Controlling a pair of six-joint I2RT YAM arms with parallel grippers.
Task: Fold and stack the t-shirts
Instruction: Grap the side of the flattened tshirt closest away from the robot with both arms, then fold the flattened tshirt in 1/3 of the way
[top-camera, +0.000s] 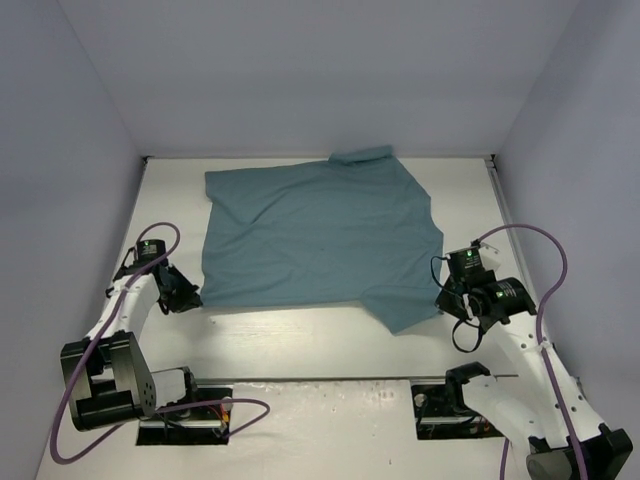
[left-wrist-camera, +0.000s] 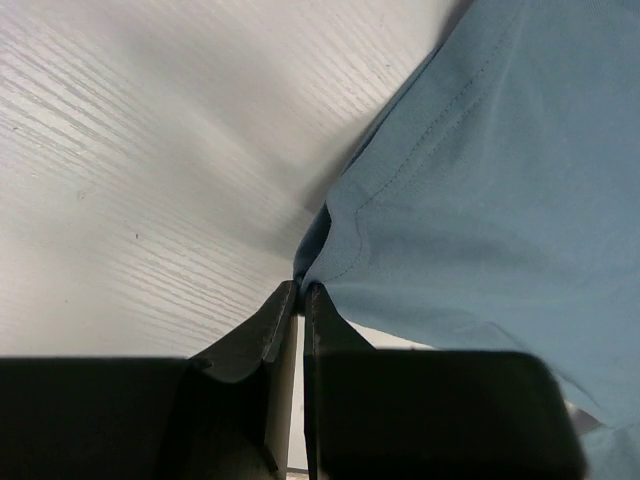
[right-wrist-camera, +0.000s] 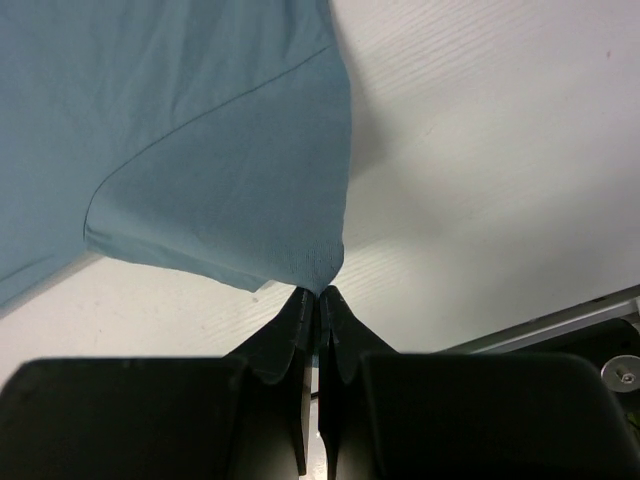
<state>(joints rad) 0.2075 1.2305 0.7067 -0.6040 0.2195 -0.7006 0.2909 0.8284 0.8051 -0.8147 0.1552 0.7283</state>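
Easy to lose a corner here: thin pinches, likely to slip on a quick lift or bunch up on an uneven pull. Pinching the t-shirt (top-camera: 320, 235) at its near-left hem corner with the left gripper (left-wrist-camera: 301, 290), fully closed. Same with the right gripper (right-wrist-camera: 320, 293) at the sleeve tip, with barely any cloth caught. Otherwise lying spread out, slightly wrinkled, mid table (top-camera: 300, 345).

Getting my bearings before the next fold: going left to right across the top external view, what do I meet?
left claw → teal t-shirt → right claw
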